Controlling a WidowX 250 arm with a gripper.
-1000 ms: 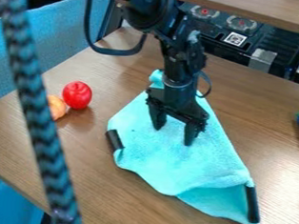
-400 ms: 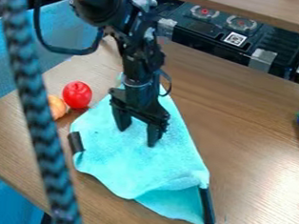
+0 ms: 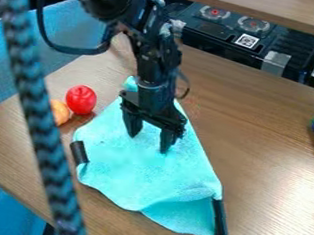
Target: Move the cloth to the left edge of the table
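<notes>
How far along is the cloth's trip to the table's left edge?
Partway. The turquoise cloth has shifted left since a second ago. The gripper, fingers apart, seems to be down on it. Bare table and a red toy still separate it from that edge.

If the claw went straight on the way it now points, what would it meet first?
The claw points down at the turquoise cloth, so that would most likely come first, though the two may be touching; depth is unclear here.

My jaws stand spread over the turquoise cloth (image 3: pixel 139 176) on the desk (image 3: pixel 266 131), a red toy (image 3: pixel 81 100) near them.
</notes>
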